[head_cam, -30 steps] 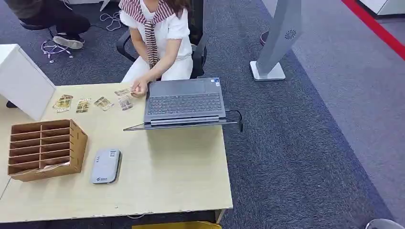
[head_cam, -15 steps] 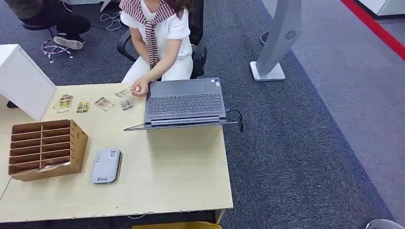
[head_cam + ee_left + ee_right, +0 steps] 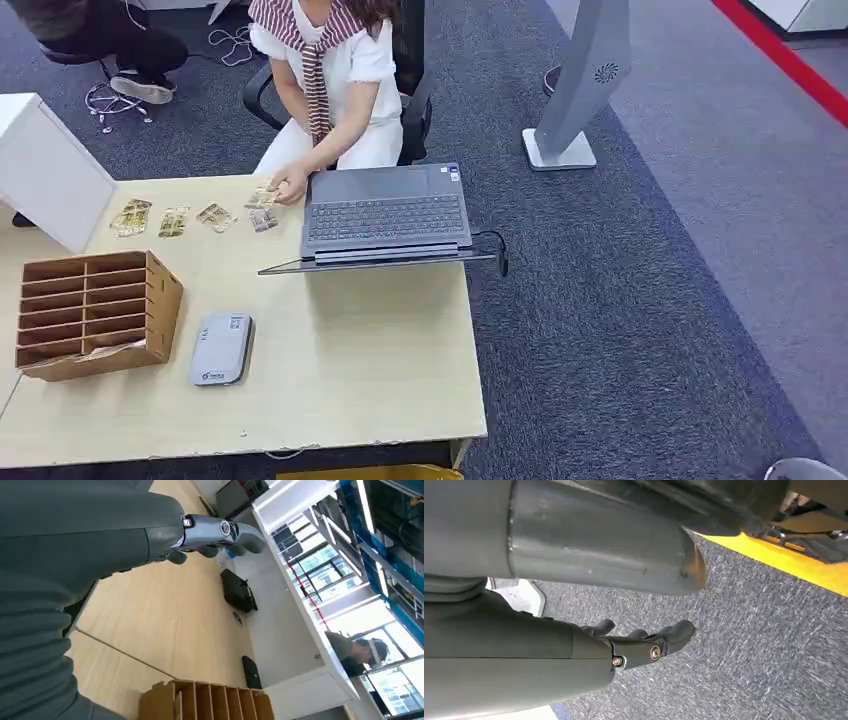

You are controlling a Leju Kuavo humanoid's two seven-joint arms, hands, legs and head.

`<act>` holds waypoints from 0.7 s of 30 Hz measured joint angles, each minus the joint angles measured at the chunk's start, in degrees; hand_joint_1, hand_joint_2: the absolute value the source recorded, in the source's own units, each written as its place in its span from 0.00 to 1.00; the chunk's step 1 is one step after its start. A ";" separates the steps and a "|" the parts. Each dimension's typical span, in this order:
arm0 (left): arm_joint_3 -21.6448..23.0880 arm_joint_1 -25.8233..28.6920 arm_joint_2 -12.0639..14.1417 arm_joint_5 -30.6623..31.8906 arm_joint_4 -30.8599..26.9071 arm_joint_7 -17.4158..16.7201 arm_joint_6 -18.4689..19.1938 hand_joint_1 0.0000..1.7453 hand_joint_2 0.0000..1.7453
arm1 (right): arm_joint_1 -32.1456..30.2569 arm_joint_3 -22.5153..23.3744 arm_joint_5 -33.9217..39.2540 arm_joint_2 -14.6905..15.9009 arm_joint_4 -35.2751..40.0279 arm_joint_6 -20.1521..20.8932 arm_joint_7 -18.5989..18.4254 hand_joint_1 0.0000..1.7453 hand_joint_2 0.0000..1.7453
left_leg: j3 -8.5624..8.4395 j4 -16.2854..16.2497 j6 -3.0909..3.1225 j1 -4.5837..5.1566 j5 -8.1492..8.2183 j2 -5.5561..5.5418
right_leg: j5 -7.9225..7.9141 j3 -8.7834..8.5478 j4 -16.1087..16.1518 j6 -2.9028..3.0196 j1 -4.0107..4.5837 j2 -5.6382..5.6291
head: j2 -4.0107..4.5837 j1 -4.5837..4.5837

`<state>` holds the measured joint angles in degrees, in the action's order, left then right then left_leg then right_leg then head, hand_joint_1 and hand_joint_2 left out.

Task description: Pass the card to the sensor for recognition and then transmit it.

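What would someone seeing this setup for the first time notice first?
Probably the open laptop at the far edge of the wooden table, with a seated person's hand touching one of the cards laid in a row beside it. Nearer the robot stand a slotted wooden organizer and, just right of it, a flat grey card sensor.

Robot's left hand [image 3: 210,532]: grey ribbed cover, silver metal link with round screws, dark rounded fingers. Right hand [image 3: 644,642]: smooth dark grey casing, two small screws, black fingers.
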<state>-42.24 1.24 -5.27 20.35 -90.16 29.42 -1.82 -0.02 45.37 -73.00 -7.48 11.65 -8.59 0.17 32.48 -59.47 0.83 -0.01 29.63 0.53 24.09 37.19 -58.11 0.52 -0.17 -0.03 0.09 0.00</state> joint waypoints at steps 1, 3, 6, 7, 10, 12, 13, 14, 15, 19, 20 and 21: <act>1.12 -0.43 0.42 1.31 0.02 -0.68 -0.88 0.00 1.00 | 0.00 -0.02 -0.22 0.02 0.00 0.13 0.00 0.00 0.00 | 0.00 0.00 0.00 0.00 0.00 -0.03 | 0.00 0.01 0.00 0.00 0.00 0.02 | -0.02 0.02; 3.08 -1.60 1.22 3.89 0.02 -2.43 -2.25 0.00 1.00 | 0.09 -0.02 -0.44 0.02 0.00 0.24 0.00 0.00 0.00 | -0.01 -0.01 0.00 0.01 0.00 -0.03 | 0.00 0.01 0.00 -0.01 0.01 0.00 | 0.00 0.00; 6.62 -3.56 2.62 7.79 0.20 -4.88 -4.25 0.00 1.00 | 0.27 -0.04 -0.85 0.02 0.00 0.41 0.02 0.00 0.00 | 0.00 -0.02 0.00 0.01 -0.01 -0.03 | -0.02 0.00 0.00 -0.02 0.00 0.01 | 0.00 0.02; 8.02 -4.29 3.21 9.07 0.37 -5.75 -4.92 0.00 1.00 | 0.32 -0.09 -1.29 0.02 0.00 0.46 0.02 0.00 0.00 | 0.00 -0.02 0.00 0.01 -0.01 -0.02 | -0.02 0.00 0.00 -0.03 0.00 0.01 | 0.00 0.02; 11.93 -6.33 4.59 12.88 1.00 -8.36 -6.79 0.00 1.00 | 0.41 -0.24 -1.59 0.02 0.00 0.68 0.02 0.00 0.00 | -0.01 -0.04 -0.01 0.01 -0.02 -0.02 | -0.04 0.00 0.00 -0.04 0.00 0.01 | 0.00 0.00; 14.16 -7.66 5.51 15.19 1.53 -9.90 -7.96 0.00 1.00 | 0.48 -0.53 -2.07 0.04 0.00 0.94 0.02 0.00 0.00 | -0.01 -0.04 -0.01 0.00 -0.02 -0.02 | -0.04 0.00 0.00 -0.04 0.00 0.00 | 0.00 0.00; 15.57 -8.39 6.12 16.60 1.90 -10.85 -8.69 0.00 1.00 | 0.56 -0.66 -2.40 0.07 0.00 1.05 0.02 0.00 0.00 | -0.02 -0.05 -0.01 0.01 -0.02 -0.02 | -0.04 0.00 0.00 -0.04 0.00 0.00 | 0.00 0.00; 16.72 -9.12 6.67 17.73 2.23 -11.61 -9.22 0.00 1.00 | 0.62 -0.81 -2.47 0.09 0.00 1.18 0.02 0.00 0.00 | -0.02 -0.05 -0.01 0.01 -0.02 -0.02 | -0.04 0.00 0.00 -0.04 0.00 0.00 | 0.00 0.02; 17.81 -9.67 6.99 18.76 2.49 -12.28 -9.70 0.00 1.00 | 0.67 -0.96 -2.49 0.09 0.00 1.27 0.00 0.00 0.00 | -0.01 -0.06 -0.01 0.00 -0.02 -0.02 | -0.04 0.00 0.00 -0.04 0.00 0.00 | 0.00 0.00; 22.95 -12.87 9.01 23.91 3.96 -15.69 -12.09 0.00 1.00 | 0.86 -1.29 -3.52 0.17 0.00 1.57 0.00 0.00 0.00 | -0.01 -0.06 -0.01 0.00 -0.02 -0.02 | -0.05 0.00 -0.01 -0.04 0.00 0.00 | -0.02 0.02; 24.27 -13.71 9.50 25.06 4.39 -16.43 -12.63 0.00 1.00 | 0.91 -1.35 -3.54 0.22 0.00 1.66 0.00 0.00 0.00 | -0.01 -0.06 -0.01 0.01 -0.02 -0.02 | -0.05 0.00 -0.01 -0.04 0.00 0.00 | -0.02 0.02; 25.30 -14.57 9.92 26.35 4.94 -17.30 -13.17 0.00 1.00 | 0.96 -1.42 -3.58 0.24 0.00 1.68 0.00 0.00 0.00 | -0.01 -0.07 -0.01 0.01 -0.02 -0.02 | -0.05 0.00 -0.01 -0.04 0.00 0.00 | 0.00 0.02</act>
<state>-16.95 -13.33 4.66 46.70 -85.22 12.12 -14.99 0.94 43.95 -76.59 -7.23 11.65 -6.91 0.17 32.46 -59.53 0.82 -0.01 29.61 0.51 24.03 37.19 -58.12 0.47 -0.17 -0.03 0.09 0.02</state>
